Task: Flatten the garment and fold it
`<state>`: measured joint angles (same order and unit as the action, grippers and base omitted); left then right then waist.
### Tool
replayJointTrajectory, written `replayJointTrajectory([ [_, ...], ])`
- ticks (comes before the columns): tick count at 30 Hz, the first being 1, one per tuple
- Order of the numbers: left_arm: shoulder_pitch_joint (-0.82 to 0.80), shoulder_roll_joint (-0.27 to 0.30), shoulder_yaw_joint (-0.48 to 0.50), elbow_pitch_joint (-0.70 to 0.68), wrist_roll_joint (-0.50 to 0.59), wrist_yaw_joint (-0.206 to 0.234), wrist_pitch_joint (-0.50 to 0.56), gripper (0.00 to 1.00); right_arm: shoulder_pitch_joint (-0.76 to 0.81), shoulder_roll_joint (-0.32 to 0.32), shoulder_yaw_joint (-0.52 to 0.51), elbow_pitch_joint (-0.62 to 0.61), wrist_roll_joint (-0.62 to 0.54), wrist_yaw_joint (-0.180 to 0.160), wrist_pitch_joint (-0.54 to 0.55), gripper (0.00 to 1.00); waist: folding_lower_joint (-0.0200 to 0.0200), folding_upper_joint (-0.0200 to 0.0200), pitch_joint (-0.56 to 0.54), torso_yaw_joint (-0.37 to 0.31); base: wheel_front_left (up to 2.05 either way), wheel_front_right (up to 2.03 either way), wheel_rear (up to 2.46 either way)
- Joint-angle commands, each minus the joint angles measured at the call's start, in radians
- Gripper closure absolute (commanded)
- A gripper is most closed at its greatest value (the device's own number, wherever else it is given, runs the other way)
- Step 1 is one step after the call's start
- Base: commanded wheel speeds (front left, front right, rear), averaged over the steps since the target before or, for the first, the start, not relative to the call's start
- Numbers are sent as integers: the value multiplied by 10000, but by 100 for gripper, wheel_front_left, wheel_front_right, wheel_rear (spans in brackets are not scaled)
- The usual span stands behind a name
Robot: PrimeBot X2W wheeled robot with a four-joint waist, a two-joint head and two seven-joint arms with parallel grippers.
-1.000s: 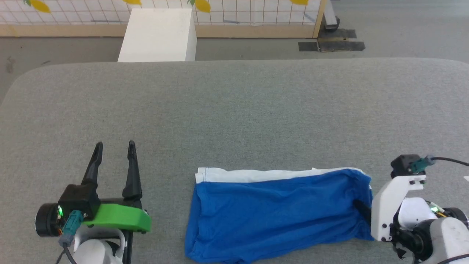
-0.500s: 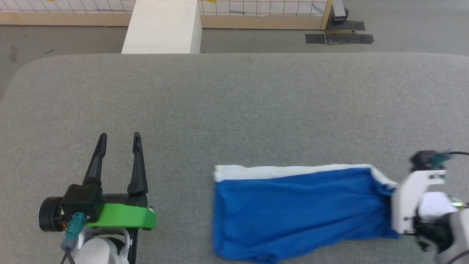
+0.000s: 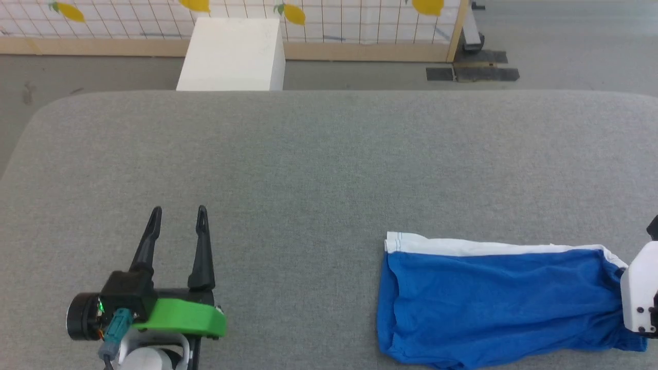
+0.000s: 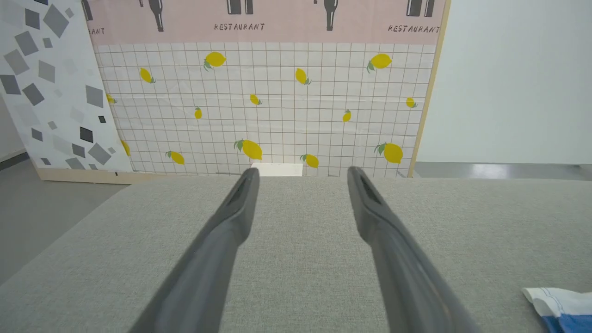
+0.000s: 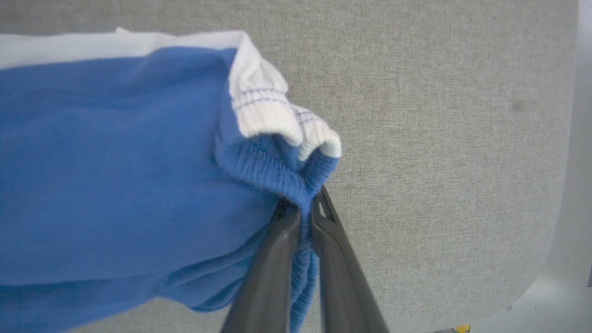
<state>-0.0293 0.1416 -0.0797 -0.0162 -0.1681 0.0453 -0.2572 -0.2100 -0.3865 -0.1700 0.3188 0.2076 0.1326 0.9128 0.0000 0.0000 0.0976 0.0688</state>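
The right gripper (image 5: pixel 303 203) is pinching the garment (image 3: pixel 493 303) by its gathered waistband (image 5: pixel 270 169), with both fingers squeezed tight on the blue cloth. The left gripper (image 3: pixel 179 210) is hanging wide open over the near left part of the table (image 3: pixel 329 154), holding nothing. The garment is lying on the near right part of the table, with its white trim facing the table's far side.

It looks like the robot is pulling the cloth flat. To do this well, it should be pulling low and slow, so the cloth is sliding smooth and not bunching up.

The pinched end is sitting close to the table's right edge and round corner, so there is little room that way. The middle and far side of the table are giving lots of room. A white box (image 3: pixel 231 54) is standing past the table's far edge.
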Motion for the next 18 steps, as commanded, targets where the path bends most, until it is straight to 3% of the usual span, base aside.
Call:
replayJointTrajectory([
  [1, 150, -38, 36, 1, 44, 24, -45, 0, 215, -155, 66, -381, 244, -19, 379, 100, 0, 0, -267, 77, 0, 0, 0],
  [6, 384, -55, 97, -156, 92, 47, -45, 0, 906, -607, 737, -2936, 916, -19, 2287, 100, 0, 0, -472, 147, 0, 0, 0],
  [11, 591, -82, 145, -282, 117, 90, -45, 0, 1249, -62, 1434, -5221, 1396, -19, 3257, 100, 0, 0, -481, 201, 0, 0, 0],
  [14, 662, -160, 129, -294, 97, 106, -45, 0, 1252, 522, 1976, -5688, 1553, -19, 3348, 100, 0, 0, -448, 284, 0, 0, 0],
  [18, 662, -249, 69, -251, 75, 69, -45, 0, 1010, 1479, 2517, -5347, 1304, -19, 2738, 100, 0, 0, -294, 440, 0, 0, 0],
])
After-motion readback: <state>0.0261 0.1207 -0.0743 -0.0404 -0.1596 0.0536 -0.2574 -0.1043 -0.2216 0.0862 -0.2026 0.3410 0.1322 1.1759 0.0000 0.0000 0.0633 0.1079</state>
